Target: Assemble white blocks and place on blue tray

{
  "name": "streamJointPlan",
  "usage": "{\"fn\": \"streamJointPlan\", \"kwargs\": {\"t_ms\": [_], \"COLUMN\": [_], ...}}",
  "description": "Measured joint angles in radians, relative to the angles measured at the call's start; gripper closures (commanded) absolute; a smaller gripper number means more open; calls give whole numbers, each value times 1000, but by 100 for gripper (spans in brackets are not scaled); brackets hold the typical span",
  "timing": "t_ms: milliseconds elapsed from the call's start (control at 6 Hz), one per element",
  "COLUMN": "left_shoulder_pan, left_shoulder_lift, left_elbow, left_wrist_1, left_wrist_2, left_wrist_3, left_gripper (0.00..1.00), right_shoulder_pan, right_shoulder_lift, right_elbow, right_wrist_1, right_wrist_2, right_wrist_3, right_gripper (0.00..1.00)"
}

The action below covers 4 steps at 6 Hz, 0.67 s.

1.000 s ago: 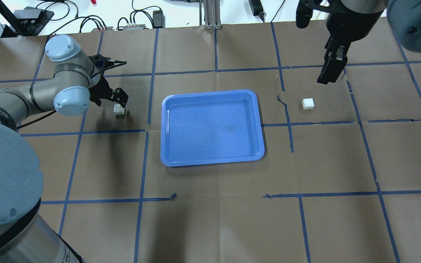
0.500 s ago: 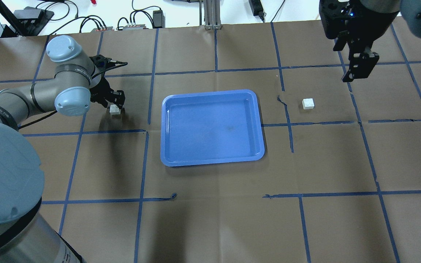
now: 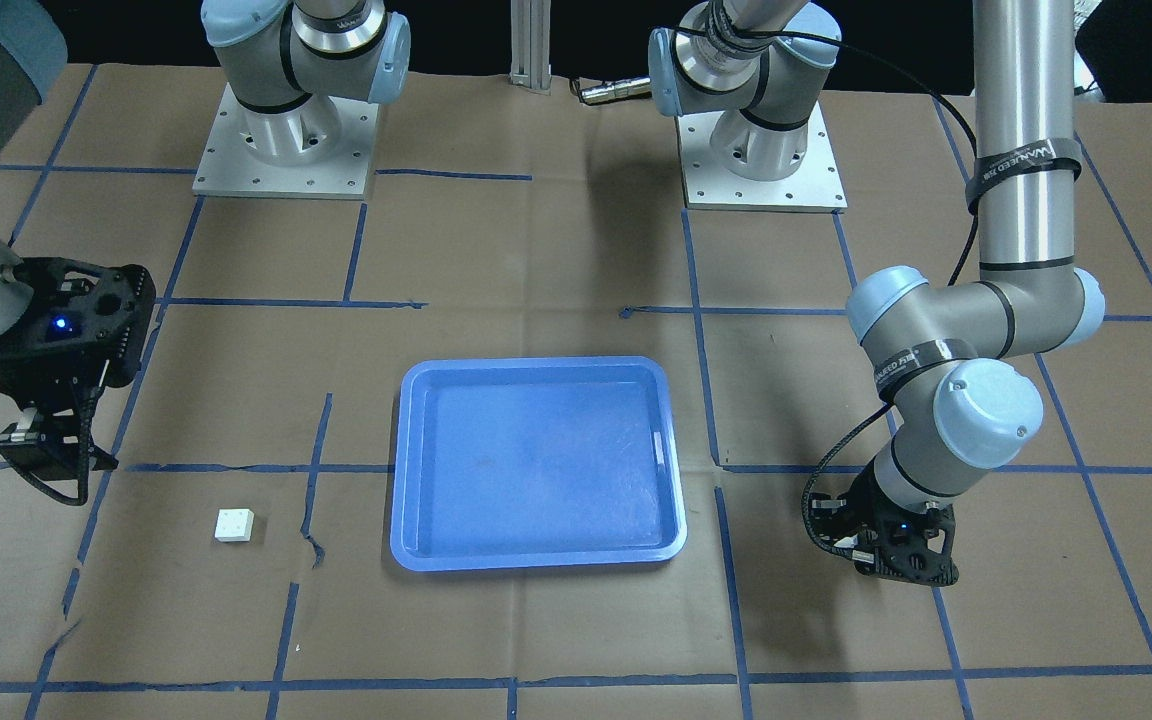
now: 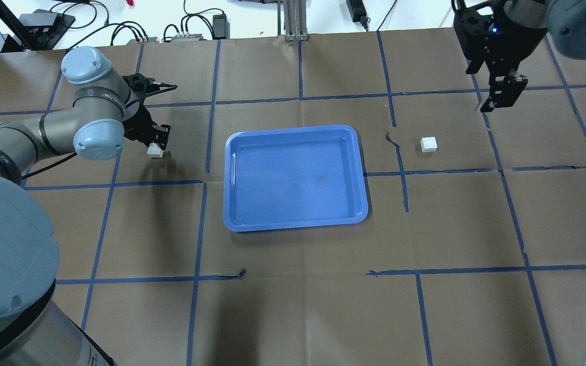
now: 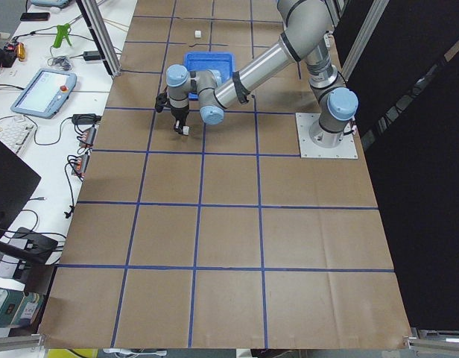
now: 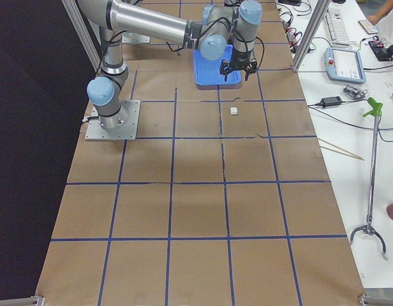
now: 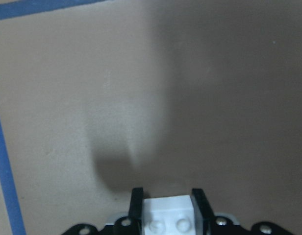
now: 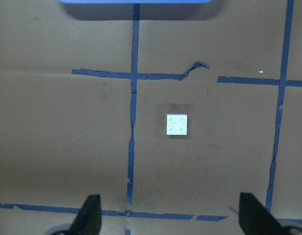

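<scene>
My left gripper (image 4: 157,144) is shut on one white block (image 4: 155,151), left of the blue tray (image 4: 293,178). The left wrist view shows the block (image 7: 168,215) clamped between the two fingers, studs towards the camera, still on the paper. The other white block (image 4: 429,144) lies studs up on the paper right of the tray. My right gripper (image 4: 499,96) hangs open and empty, above and beyond that block (image 8: 177,124). In the front-facing view the loose block (image 3: 234,524) is at the lower left and the tray (image 3: 536,460) in the middle.
Brown paper with a blue tape grid covers the table. Torn tape (image 8: 195,66) lies near the loose block. Both arm bases (image 3: 281,140) stand at the robot's side. Cables and power bricks (image 4: 191,28) lie beyond the far edge.
My left gripper has stayed in place and closed on the white block. My right gripper has swung right and turned, now closer to the loose block.
</scene>
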Motion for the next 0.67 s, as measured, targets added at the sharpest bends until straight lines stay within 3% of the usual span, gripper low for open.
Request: {"fn": "streamJointPlan", "kwargs": {"t_ms": [333, 667], "left_shoulder_pan": [-114, -254], "left_shoulder_lift": [83, 145], "left_elbow": [1, -5], "left_wrist_1": [-92, -175], "left_wrist_2": [8, 14], "left_wrist_3": [125, 326], "left_gripper": [100, 100], "right_shoulder_pan": [-57, -120], "right_shoulder_lift": [63, 106], "right_elbow": [39, 146], "right_wrist_1": [-61, -195], "right_wrist_2": [130, 283], "right_wrist_3": [-84, -146], "right_gripper": [0, 0]}}
